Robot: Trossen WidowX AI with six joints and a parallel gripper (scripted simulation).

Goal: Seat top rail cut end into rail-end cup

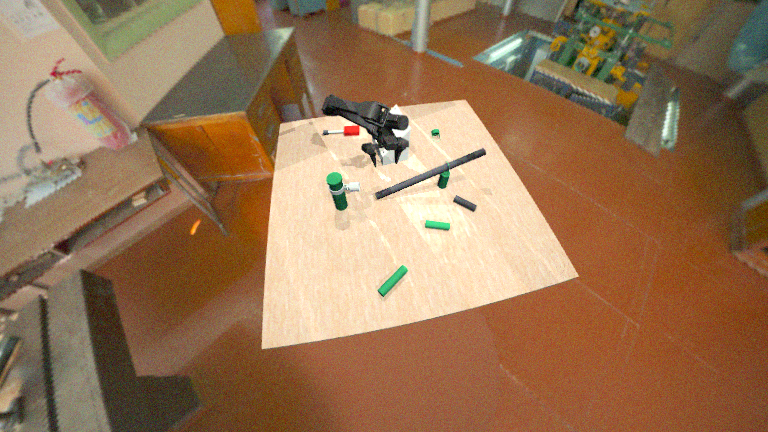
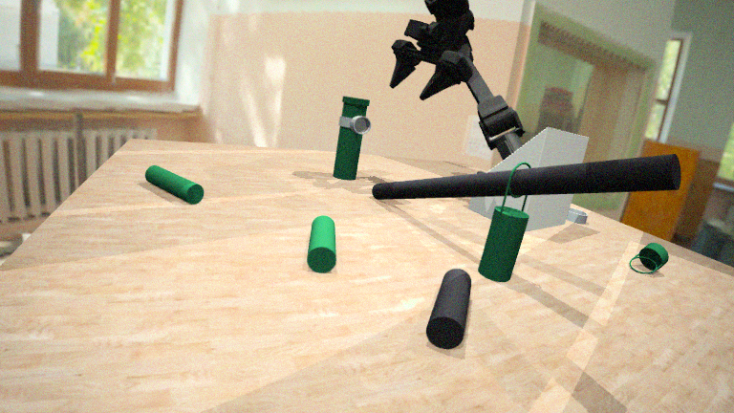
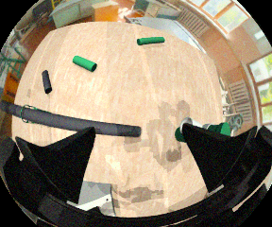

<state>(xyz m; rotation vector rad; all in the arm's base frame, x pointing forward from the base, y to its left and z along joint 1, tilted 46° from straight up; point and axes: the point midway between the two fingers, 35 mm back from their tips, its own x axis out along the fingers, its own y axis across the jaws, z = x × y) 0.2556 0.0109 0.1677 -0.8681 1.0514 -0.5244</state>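
Nearest the front edge of the tabletop (image 1: 317, 302) (image 2: 161, 343) (image 3: 122, 85), as seen from above, lies a long green cylinder (image 1: 392, 280) (image 2: 174, 184) (image 3: 151, 41). Beyond it are a short green cylinder (image 1: 437, 225) (image 2: 321, 244) (image 3: 85, 63) and, closer to the right edge, a short black cylinder (image 1: 464, 203) (image 2: 449, 308) (image 3: 46, 81). The big post (image 1: 339, 198) (image 2: 349, 151) (image 3: 218, 129) stands upright toward the left edge, its brace band (image 1: 336, 192) (image 2: 344, 122) high up with the rail-end cup (image 1: 353, 186) (image 2: 359, 124) on it. The black rail (image 1: 413, 177) (image 2: 443, 186) (image 3: 75, 123) passes through the loop (image 1: 448, 164) (image 2: 522, 163) above the small post (image 1: 444, 180) (image 2: 503, 245), its lower end outside the cup and its other end raised toward the right edge. Farther back, the gripper (image 1: 385, 163) (image 2: 406, 93) (image 3: 140, 130) hangs in the air, spread almost fully and empty, clear of the rail. Toward the far left corner lies a red-handled tool (image 1: 351, 130).
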